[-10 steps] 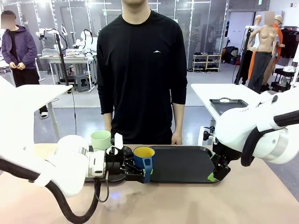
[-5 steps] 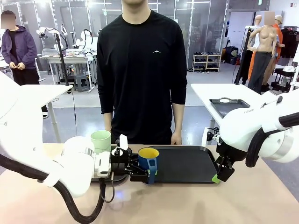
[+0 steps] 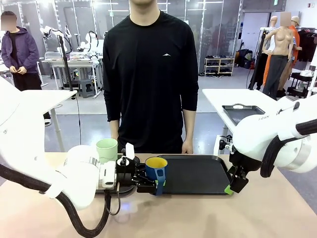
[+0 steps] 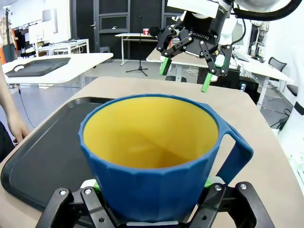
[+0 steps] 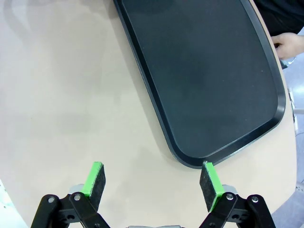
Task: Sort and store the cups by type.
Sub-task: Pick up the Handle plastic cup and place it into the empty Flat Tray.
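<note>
The dark blue handled mug with its yellow-orange inside is held upright in my left gripper, which is shut on it at the left end of the black tray. Close up, the mug sits between the jaws of my left gripper, handle to the right. The pale mint-green tumbler stands upright behind my left wrist. My right gripper hangs open and holds nothing by the tray's right front corner; from its wrist, the tray corner sits just at the right-hand finger.
A person in black stands at the far edge, one hand beside the tray. The tray's dark floor is bare. My right gripper hangs to the right of the mug, over the table. Bare tabletop runs along the near side.
My left gripper has held the mug almost still at the tray's left edge. The right gripper has shifted a little right.
</note>
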### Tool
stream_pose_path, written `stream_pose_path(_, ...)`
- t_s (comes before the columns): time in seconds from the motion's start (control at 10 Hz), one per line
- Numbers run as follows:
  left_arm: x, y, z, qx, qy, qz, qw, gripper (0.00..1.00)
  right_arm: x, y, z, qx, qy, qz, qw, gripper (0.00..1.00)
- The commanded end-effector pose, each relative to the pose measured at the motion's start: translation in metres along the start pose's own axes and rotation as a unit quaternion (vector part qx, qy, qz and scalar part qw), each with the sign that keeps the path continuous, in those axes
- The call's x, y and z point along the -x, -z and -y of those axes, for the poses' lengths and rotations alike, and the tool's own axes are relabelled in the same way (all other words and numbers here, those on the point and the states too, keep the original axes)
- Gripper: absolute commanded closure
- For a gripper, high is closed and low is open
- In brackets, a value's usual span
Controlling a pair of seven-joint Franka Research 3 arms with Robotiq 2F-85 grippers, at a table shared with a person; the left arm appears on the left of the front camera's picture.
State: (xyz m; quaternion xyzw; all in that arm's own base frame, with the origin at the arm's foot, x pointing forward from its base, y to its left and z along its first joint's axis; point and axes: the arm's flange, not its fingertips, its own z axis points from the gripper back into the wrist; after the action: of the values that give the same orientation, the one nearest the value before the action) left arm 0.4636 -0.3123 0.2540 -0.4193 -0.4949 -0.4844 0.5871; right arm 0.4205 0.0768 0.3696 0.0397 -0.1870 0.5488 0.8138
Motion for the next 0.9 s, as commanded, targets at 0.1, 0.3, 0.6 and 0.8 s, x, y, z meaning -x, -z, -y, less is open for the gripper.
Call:
stream_pose_path(0.1,0.001,0.006,0.001,-0.006,0.003,0.001,1.0,0.3,0.001,0.0,0.001,0.005,-0.003,0.0,1.0,0.0)
stream_pose_path(0.3,0.001,0.019,0.003,-0.031,0.01,-0.009,0.999,0.3,0.001,0.0,0.001,0.005,-0.003,0.0,1.0,0.0)
stream_pose_path(0.6,-0.005,0.047,0.003,-0.036,0.012,0.007,0.999,0.3,0.001,0.0,0.001,0.005,-0.003,0.0,1.0,0.0)
stream_pose_path(0.8,-0.009,0.068,0.0,-0.041,0.018,0.008,0.999,0.3,0.001,0.0,0.001,0.005,-0.003,0.0,1.0,0.0)
